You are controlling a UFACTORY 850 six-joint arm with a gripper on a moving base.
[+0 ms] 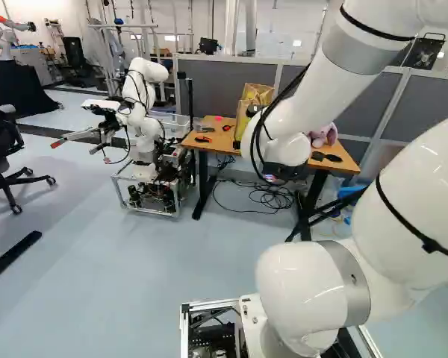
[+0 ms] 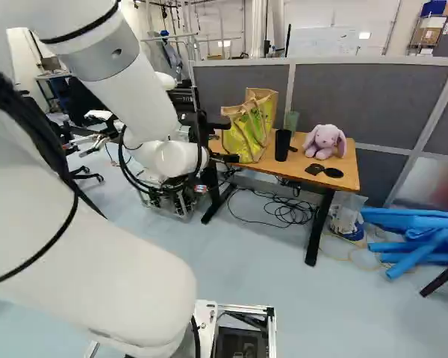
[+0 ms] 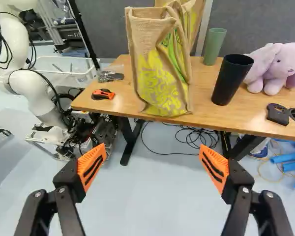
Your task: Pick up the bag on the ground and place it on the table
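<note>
Tan and yellow, the bag (image 3: 160,73) stands upright at the front edge of the counter (image 3: 206,112), a second bag (image 3: 198,19) behind it. Your end effector (image 3: 153,156) is open, holding nothing, apart from both. Placing appears complete; the next move calls for backing straight off, low of the counter's edge, where floor (image 3: 152,196) shows between the fingers.
</note>
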